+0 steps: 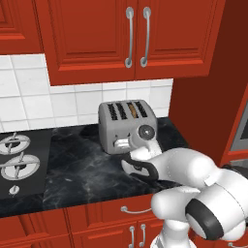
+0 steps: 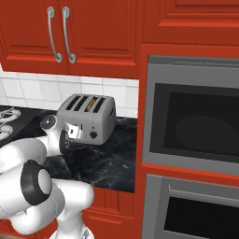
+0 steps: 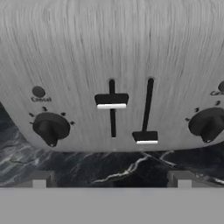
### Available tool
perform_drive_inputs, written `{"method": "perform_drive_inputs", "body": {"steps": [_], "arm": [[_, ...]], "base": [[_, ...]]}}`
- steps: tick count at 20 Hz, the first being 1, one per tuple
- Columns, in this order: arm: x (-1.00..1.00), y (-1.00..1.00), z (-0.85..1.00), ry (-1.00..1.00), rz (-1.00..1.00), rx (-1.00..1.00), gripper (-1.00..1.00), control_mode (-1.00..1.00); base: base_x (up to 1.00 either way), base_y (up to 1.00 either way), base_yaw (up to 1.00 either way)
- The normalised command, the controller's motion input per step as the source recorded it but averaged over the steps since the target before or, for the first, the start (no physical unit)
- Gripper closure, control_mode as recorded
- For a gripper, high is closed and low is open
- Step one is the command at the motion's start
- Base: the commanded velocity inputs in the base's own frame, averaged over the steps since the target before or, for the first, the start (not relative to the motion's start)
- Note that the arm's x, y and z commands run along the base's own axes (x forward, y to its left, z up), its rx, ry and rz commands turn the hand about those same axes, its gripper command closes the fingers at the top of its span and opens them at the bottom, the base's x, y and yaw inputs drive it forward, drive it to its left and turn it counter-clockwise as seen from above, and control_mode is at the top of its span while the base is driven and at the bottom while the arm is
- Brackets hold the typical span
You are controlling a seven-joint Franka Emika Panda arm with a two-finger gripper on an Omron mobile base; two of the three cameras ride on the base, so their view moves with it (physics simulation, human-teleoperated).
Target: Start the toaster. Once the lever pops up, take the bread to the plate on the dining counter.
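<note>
The silver-grey toaster (image 1: 116, 130) (image 2: 100, 117) stands at the back of a black marble worktop. A tan bread slice (image 1: 132, 110) (image 2: 92, 103) sits down in one of its top slots. My gripper (image 1: 127, 143) (image 2: 73, 131) (image 3: 110, 179) hovers just in front of the toaster's front face (image 3: 109, 52), open, with nothing between its fingertips (image 3: 40, 179). In the hand view the left slider (image 3: 111, 101) is high in its track and the right slider (image 3: 145, 137) is at the bottom. A black knob (image 3: 50, 127) sits on each side. The plate and the dining counter are out of view.
Stove burners (image 1: 17, 162) lie at the left of the worktop (image 1: 82, 164). Red upper cabinets (image 1: 131, 34) hang above the toaster. A tall red panel (image 1: 203, 111) and a built-in oven (image 2: 193, 126) close off the right side.
</note>
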Motion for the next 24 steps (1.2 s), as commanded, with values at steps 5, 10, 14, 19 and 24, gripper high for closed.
{"method": "perform_drive_inputs", "body": {"steps": [5, 10, 14, 19, 24], "arm": [[0.0, -0.08, 0.36, -0.19, 0.0, 0.01, -1.0, -1.0], [-0.06, -0.1, 0.21, -0.19, 0.0, 0.0, -1.0, -1.0], [-0.01, -0.06, 0.14, -0.13, 0.0, 0.0, -1.0, -1.0], [0.0, -0.01, 0.18, -0.12, 0.0, 0.0, -1.0, -1.0], [0.0, -0.01, 0.17, -0.04, 0.0, 0.0, -1.0, -1.0]], "base": [[0.0, 0.0, 0.0], [0.0, 0.0, 0.0], [0.0, 0.0, 0.0], [0.0, 0.0, 0.0], [0.0, 0.0, 0.0]]}}
